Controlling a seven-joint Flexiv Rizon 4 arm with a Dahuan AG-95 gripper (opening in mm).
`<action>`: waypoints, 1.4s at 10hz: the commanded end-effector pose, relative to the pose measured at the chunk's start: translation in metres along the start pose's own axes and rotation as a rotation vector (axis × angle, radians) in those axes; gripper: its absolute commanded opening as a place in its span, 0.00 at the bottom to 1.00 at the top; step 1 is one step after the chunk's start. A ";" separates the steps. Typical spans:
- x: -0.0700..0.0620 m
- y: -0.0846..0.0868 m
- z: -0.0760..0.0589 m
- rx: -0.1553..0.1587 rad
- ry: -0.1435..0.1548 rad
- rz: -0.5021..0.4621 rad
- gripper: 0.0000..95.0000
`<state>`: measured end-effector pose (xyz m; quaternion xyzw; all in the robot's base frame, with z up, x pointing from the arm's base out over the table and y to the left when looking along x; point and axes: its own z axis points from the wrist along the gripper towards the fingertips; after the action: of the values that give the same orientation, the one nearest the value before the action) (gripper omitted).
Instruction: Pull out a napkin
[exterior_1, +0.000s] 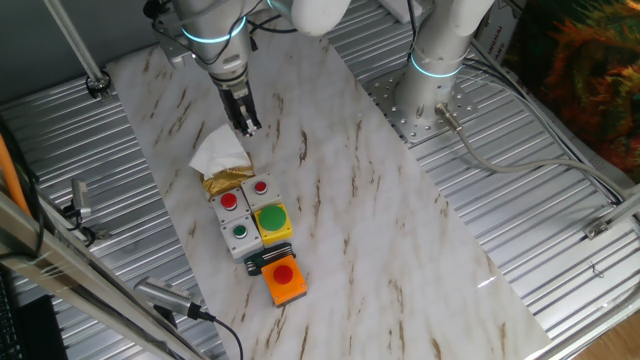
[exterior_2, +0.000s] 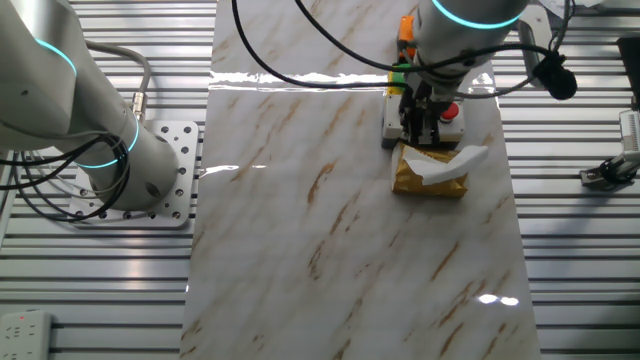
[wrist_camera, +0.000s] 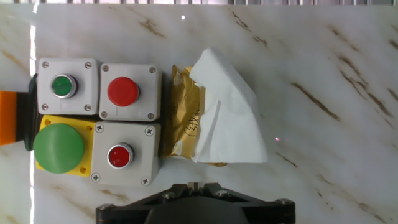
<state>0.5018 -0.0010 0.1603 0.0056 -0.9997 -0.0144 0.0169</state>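
arm vertical | gripper (exterior_1: 246, 124) pts down, nr napkin (exterior_1: 219, 153), no contact

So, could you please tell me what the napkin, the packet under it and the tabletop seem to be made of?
The napkin looks like thin matte white tissue paper, going by its soft folds and creases. The packet appears to be glossy gold foil or metallised plastic: it is crinkled and catches light. The tabletop shows a polished white surface with brown veins, either marble or a marble-print laminate; the pictures cannot settle which.

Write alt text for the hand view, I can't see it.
A creased white napkin sticks out of a gold foil packet on a marble table. Left of the packet sit four button boxes with red and green buttons.
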 end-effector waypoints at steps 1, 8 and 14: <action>0.001 0.000 -0.002 0.001 0.008 -0.005 0.00; -0.049 -0.031 -0.009 -0.007 -0.019 -0.057 0.00; -0.059 -0.032 -0.004 -0.018 -0.048 -0.046 0.00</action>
<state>0.5648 -0.0320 0.1636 0.0268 -0.9993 -0.0243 -0.0058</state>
